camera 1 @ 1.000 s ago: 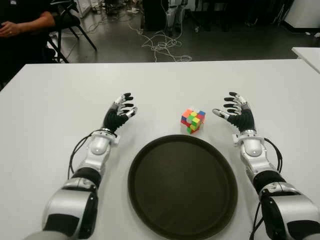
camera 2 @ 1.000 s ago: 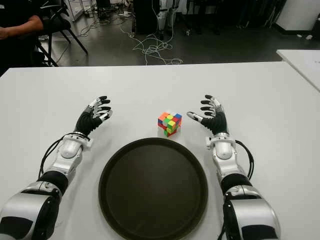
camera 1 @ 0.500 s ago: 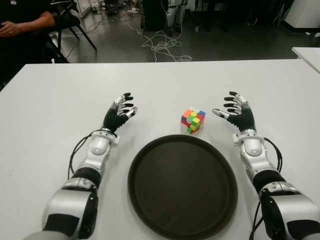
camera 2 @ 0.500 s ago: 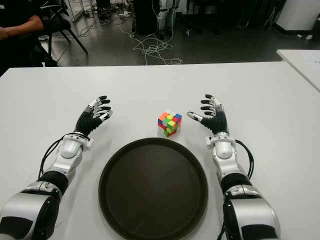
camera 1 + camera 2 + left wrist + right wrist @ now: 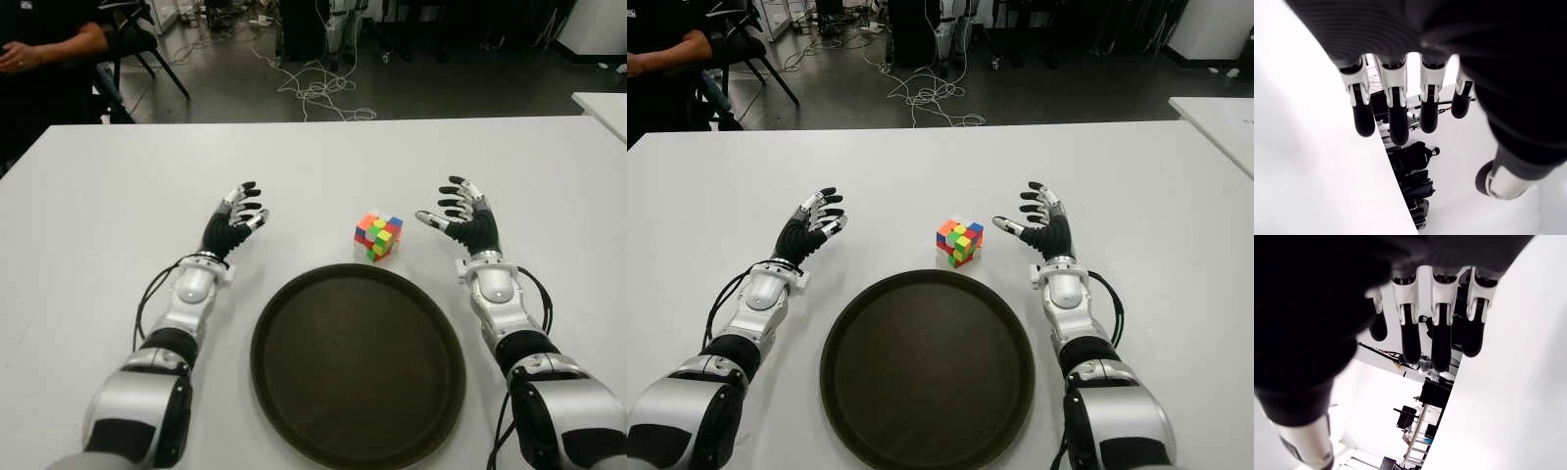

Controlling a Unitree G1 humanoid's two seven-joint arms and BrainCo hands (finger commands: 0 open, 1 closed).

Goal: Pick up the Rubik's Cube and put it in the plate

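- Two black-and-silver robot hands show over a white table (image 5: 108,196), one on each side of a small multicoloured Rubik's Cube (image 5: 378,236).
- The cube sits on the tabletop just beyond the far rim of a round, dark brown plate (image 5: 358,364), close to it; whether cube and rim touch is hard to tell. The plate holds nothing.
- The right hand (image 5: 464,219) is just right of the cube, apart from it, palm turned toward it, fingers spread and loose, grasping nothing; its thumb points at the cube.
- The left hand (image 5: 235,219) is well to the cube's left, near the plate's far-left rim, fingers likewise relaxed and empty.
- Each wrist view is partly filled by the dark palm; the fingers, thumb (image 5: 1363,119) and (image 5: 1410,340) parts of the room stand out against white.
- At the far left a seated person's arm (image 5: 44,47) is cut off by the edge.
- Tangled cables (image 5: 315,90) lie on the dark floor beyond the table.
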